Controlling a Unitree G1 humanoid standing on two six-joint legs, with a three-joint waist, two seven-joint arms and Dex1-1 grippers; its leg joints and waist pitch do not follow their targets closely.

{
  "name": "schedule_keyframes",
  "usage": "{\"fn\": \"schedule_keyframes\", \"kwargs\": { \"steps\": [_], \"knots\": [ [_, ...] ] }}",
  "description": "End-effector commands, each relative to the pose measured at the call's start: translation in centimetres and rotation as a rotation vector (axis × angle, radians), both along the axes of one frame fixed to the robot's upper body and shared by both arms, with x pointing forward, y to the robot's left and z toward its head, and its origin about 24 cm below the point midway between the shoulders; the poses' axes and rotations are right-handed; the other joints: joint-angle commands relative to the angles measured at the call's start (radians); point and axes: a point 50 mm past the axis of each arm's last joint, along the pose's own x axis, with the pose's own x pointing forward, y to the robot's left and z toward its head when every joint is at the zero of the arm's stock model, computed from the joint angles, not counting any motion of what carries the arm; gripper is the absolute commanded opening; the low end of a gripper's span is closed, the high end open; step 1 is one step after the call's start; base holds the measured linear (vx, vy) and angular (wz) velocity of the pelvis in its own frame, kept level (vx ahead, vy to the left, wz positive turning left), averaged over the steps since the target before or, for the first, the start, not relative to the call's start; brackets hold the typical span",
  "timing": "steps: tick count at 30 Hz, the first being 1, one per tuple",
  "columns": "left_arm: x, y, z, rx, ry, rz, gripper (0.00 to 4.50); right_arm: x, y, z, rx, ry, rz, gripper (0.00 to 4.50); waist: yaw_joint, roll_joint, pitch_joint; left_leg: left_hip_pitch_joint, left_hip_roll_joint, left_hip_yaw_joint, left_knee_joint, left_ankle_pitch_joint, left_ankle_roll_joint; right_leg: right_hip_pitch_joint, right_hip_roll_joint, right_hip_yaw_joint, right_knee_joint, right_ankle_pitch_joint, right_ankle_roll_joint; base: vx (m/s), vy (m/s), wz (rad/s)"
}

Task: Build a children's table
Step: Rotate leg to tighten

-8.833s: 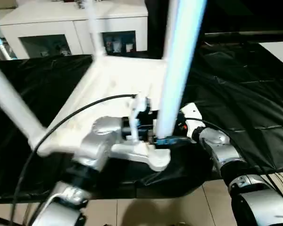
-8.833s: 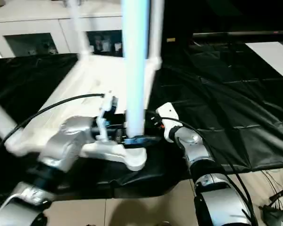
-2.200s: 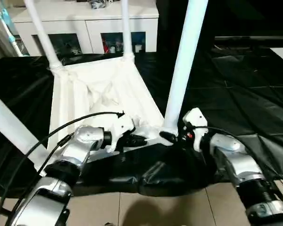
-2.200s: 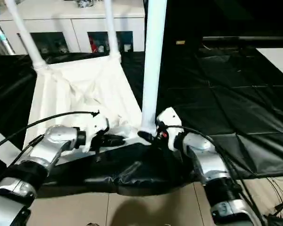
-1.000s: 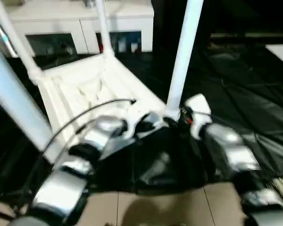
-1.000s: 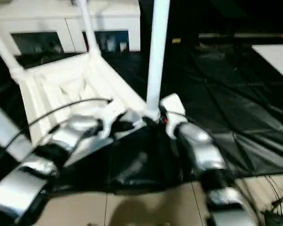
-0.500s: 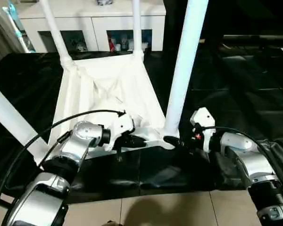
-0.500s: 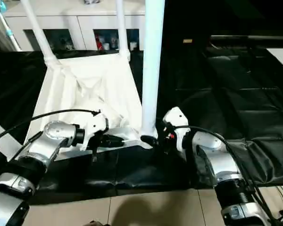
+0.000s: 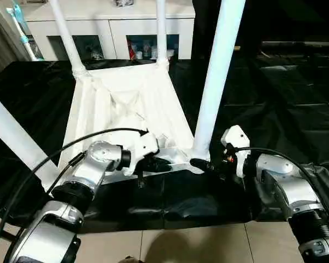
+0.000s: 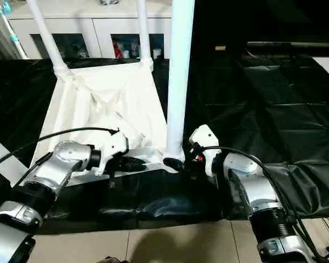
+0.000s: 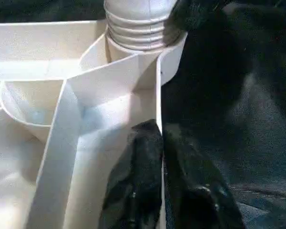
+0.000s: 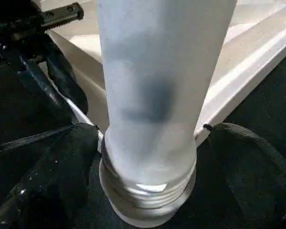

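Observation:
The children's table lies upside down on the black cover, its white underside [image 9: 126, 109] facing up with ribs showing. All four white legs stand in the corner sockets: far left [image 9: 66, 38], far right [image 9: 161, 33], near left [image 9: 16, 139] and near right [image 9: 214, 82]. My left gripper [image 9: 156, 163] is shut on the top's near rim [image 11: 159, 95], its black fingers [image 11: 133, 191] pinching the thin wall beside the near right socket. My right gripper [image 9: 203, 164] is open around the base of the near right leg [image 12: 152, 86], one finger [image 12: 52, 181] on each side.
A white glass-door cabinet [image 9: 98, 33] stands behind the black-covered work table [image 9: 285, 98]. The cover is bunched at the front edge [image 9: 197, 205], above the tiled floor [image 9: 181, 246]. A black cable [image 9: 71, 145] arcs over my left forearm.
My left gripper has closed; my right gripper is open. Since a second ago the table has turned a little and the folded cover at the front edge lies flatter; in the last half second almost nothing has moved.

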Motion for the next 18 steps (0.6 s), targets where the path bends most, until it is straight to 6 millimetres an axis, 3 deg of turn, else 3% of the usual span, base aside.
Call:
{"fn": "schedule_keyframes", "kwargs": {
  "steps": [1,10,14,15,18],
  "knots": [
    [-0.21,0.21,-0.8,0.049,0.02,0.002,0.55,0.19,0.21,0.35,-0.016,-0.024,0.008,4.16,-0.006,-0.008,-0.066,0.024,0.049,-0.023,-0.075,-0.282,0.027,0.04,-0.056,0.037,-0.065,-0.291,-0.215,0.0,0.0,0.0],
    [-0.16,0.06,-0.94,0.044,0.01,0.017,0.55,0.17,0.35,0.29,-0.02,-0.028,0.009,4.16,-0.004,-0.007,-0.067,0.025,0.049,-0.023,-0.074,-0.281,0.026,0.04,-0.056,0.037,-0.065,-0.289,-0.216,0.0,0.0,0.0],
    [-0.27,-0.02,-1.06,0.027,0.029,0.015,0.08,0.16,0.38,0.25,-0.02,-0.028,0.009,4.16,-0.005,-0.008,-0.066,0.024,0.049,-0.023,-0.074,-0.283,0.027,0.04,-0.056,0.036,-0.065,-0.294,-0.215,0.0,0.0,0.0],
    [-0.32,-0.03,-1.11,0.022,0.035,0.014,0.08,0.18,0.42,0.24,-0.02,-0.029,0.007,4.16,-0.004,-0.005,-0.066,0.025,0.05,-0.023,-0.075,-0.286,0.027,0.039,-0.057,0.036,-0.066,-0.299,-0.215,0.0,0.0,0.0],
    [-0.46,-0.08,-1.25,0.016,0.037,0.01,0.03,0.2,0.53,0.16,-0.018,-0.025,0.005,4.16,-0.005,-0.009,-0.067,0.024,0.049,-0.023,-0.074,-0.282,0.027,0.04,-0.057,0.037,-0.065,-0.295,-0.215,0.0,0.0,0.0]
  ]
}}
